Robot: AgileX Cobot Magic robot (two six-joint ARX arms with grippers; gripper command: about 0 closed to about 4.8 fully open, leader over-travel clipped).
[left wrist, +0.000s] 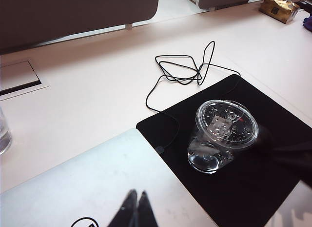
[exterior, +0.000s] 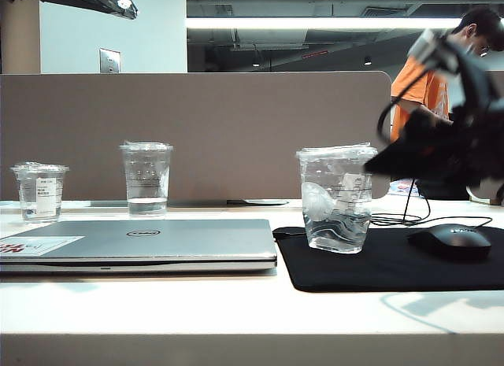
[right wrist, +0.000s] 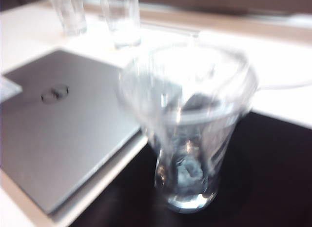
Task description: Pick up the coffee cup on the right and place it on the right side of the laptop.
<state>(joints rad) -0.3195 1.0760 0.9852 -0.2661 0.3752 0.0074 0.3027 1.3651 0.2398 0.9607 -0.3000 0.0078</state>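
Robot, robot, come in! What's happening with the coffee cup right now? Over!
Coffee cup upright on the black mat, right of the laptop. Right pincer blurred at its rim, grip unclear. Left pincer shut above the laptop. Mouse nearby, clear.

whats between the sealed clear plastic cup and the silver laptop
Only bare black mouse mat with a thin black cable separates coffee cup from laptop, per the left wrist view.

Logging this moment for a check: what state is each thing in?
coffee cup: upright on the black mat, sealed, crumpled, a little liquid inside.
laptop: closed, flat on the table.
left gripper: shut, empty, above the laptop.
right gripper: blurred, at the cup's rim; grip unclear.
mouse: resting on the mat.
label cup: upright, sealed.
tall cup: upright, little liquid.
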